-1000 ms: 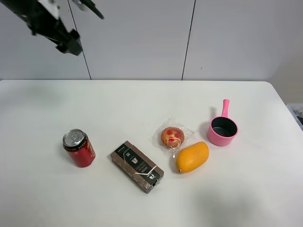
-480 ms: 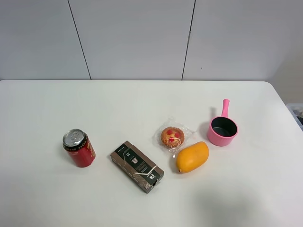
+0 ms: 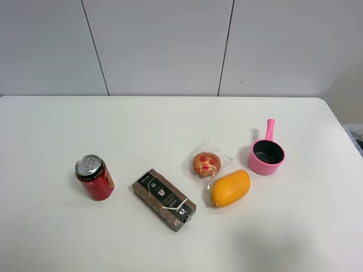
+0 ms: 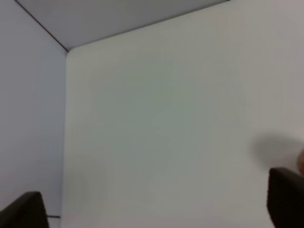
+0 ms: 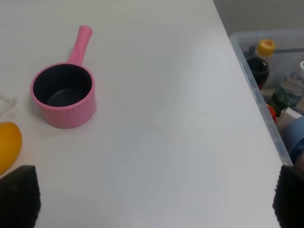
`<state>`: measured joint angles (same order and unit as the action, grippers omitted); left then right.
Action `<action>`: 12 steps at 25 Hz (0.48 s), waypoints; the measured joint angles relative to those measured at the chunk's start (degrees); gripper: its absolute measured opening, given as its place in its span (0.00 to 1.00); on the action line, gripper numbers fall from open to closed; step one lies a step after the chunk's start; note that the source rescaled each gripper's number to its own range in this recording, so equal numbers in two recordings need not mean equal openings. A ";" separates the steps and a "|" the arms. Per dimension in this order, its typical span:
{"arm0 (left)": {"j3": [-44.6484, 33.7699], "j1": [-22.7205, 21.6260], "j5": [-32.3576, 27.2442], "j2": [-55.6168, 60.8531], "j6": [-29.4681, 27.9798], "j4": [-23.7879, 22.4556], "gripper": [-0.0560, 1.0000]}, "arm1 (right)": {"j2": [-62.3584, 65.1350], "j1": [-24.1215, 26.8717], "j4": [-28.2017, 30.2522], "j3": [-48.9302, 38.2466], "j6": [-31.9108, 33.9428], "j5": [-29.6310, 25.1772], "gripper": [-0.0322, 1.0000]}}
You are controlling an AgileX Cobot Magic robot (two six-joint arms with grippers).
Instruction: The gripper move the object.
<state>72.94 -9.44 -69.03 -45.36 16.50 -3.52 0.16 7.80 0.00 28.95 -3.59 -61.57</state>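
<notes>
The orange-yellow mango [image 3: 230,188] lies on the white table [image 3: 170,124], right of centre, just in front of a wrapped muffin [image 3: 206,164]. Neither arm shows in the exterior high view. In the right wrist view, only the mango's end [image 5: 7,142] shows at the picture's edge. My right gripper [image 5: 154,197] is open and empty, with only its black fingertips [image 5: 16,194] showing, wide apart, above bare table. My left gripper [image 4: 153,204] is open and empty over bare table near the table's edge, far from the mango.
A pink saucepan [image 3: 266,154] stands behind and right of the mango, and also shows in the right wrist view [image 5: 64,95]. A red can [image 3: 95,177] and a brown box [image 3: 164,199] lie to the left. A clear bin of bottles [image 5: 266,71] sits off the table's right edge.
The left arm, at the upper left of the exterior high view one second ago, has left that view. The objects on the table have not moved.
</notes>
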 joint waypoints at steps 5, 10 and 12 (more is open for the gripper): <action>-10.97 0.00 3.76 12.09 -4.46 0.31 0.81 | 0.00 0.00 0.00 0.00 0.00 0.00 1.00; -22.21 0.00 7.09 24.32 -5.83 0.71 0.81 | 0.00 0.00 0.00 0.00 0.00 0.00 1.00; -25.91 0.00 7.75 28.82 -6.88 1.73 0.81 | 0.00 0.00 0.00 0.00 0.00 0.00 1.00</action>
<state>47.03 -9.44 -61.27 -16.54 9.63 -1.79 0.16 7.80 0.00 28.95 -3.59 -61.57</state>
